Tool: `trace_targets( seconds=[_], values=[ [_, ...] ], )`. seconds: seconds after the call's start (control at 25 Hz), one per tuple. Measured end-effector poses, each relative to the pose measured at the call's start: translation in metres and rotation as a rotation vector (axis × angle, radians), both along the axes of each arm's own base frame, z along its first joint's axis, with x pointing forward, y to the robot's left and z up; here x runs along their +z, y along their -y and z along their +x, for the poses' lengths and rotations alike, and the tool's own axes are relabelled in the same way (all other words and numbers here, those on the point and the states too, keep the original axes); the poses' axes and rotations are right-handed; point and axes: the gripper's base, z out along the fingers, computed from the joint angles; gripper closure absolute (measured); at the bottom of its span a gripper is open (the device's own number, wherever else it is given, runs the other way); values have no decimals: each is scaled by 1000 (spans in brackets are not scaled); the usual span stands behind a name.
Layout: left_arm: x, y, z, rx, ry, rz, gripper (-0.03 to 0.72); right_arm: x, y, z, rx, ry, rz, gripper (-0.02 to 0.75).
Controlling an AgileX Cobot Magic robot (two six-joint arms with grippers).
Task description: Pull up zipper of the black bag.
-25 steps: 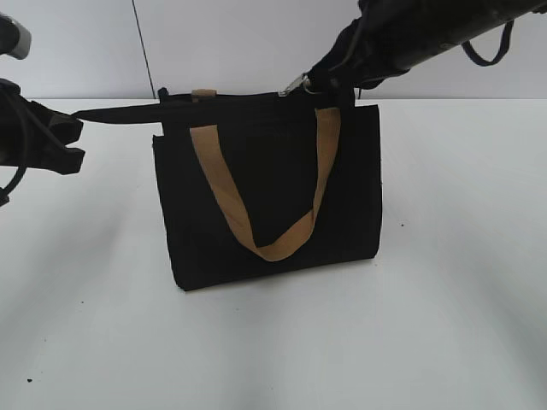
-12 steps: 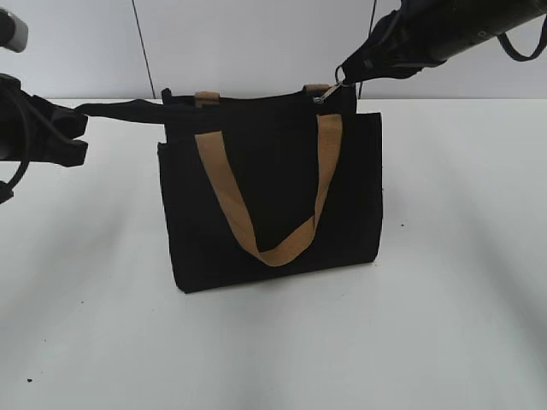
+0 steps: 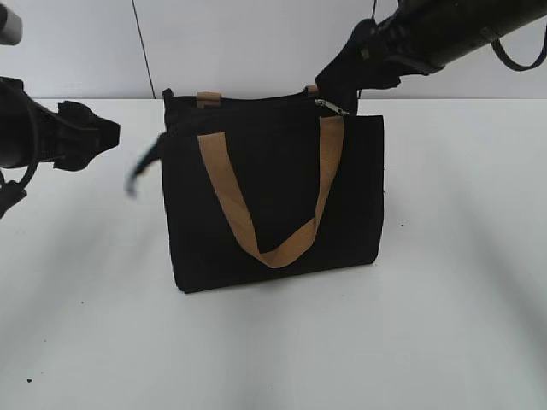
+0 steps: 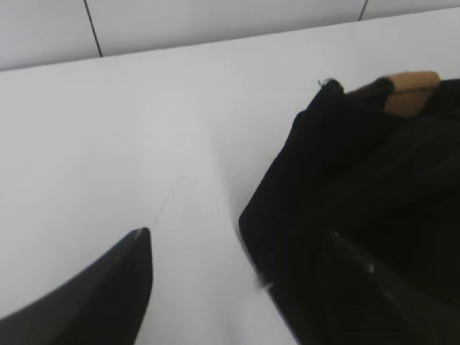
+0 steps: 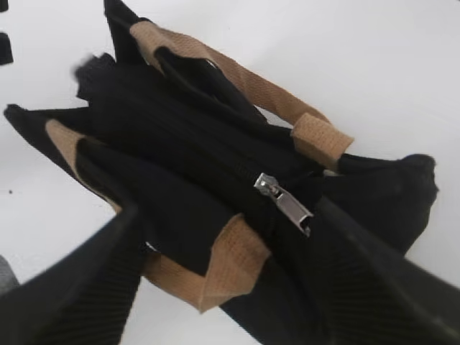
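Note:
The black bag (image 3: 273,201) stands upright mid-table with tan strap handles (image 3: 265,248). The silver zipper pull (image 3: 332,106) lies flat at the right end of the bag's top. In the right wrist view the zipper pull (image 5: 284,203) rests on the black zip line, free between the fingers. My right gripper (image 3: 342,79) is open just above it and holds nothing (image 5: 230,223). My left gripper (image 3: 96,132) is open and empty, left of the bag. In the left wrist view its fingers (image 4: 238,241) are spread, with the black bag (image 4: 359,187) to their right.
A thin black strap (image 3: 141,166) hangs blurred off the bag's upper left corner. The white table (image 3: 273,342) stretches in front and to both sides. A pale wall with a dark seam (image 3: 141,43) is behind.
The right gripper drew the zipper pull to the bag's right end, then let go and opened. The left gripper released the black strap it held taut; the strap is dropping toward the bag.

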Motion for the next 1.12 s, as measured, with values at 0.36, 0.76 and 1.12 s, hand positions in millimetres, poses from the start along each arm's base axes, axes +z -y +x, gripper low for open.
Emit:
trace_targets(
  seconds=[0.36,0.76,1.12],
  values=[
    [27,-12,-51,113,-150,32,139,15,9,-23,-111,-187,-16,104],
    [54,-48,-127,42,-259,122,156,45,27,-92,-62,-317,-97,116],
    [66,-83,-192,9,-233,97,162,28,58,-206,-99,-274,-97,127]
  ],
)
